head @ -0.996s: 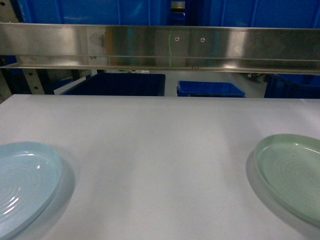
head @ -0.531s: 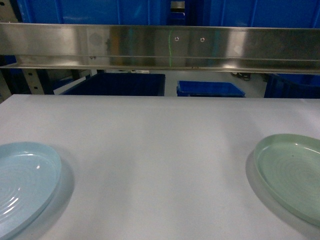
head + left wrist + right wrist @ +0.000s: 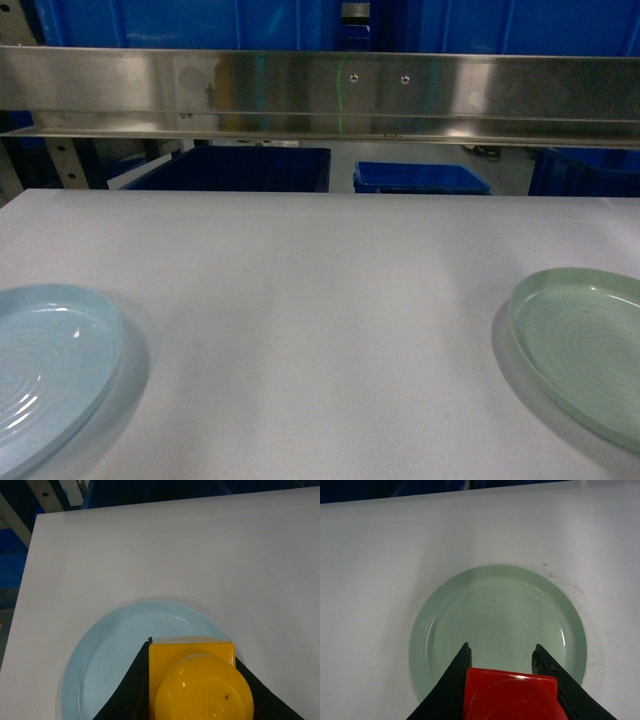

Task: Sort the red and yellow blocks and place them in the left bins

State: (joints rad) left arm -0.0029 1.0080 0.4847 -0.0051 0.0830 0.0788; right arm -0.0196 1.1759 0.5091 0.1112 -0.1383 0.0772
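Note:
In the left wrist view my left gripper is shut on the yellow block, which has a round stud facing the camera. It hangs over the near part of a pale blue plate. In the right wrist view my right gripper is shut on the red block above the near edge of a pale green plate. Neither gripper shows in the head view. A deep dark-blue bin stands past the table's far edge, left of centre.
The white table carries the pale blue plate at front left and the green plate at front right. A steel shelf rail spans the back. A shallow blue tray lies behind the table.

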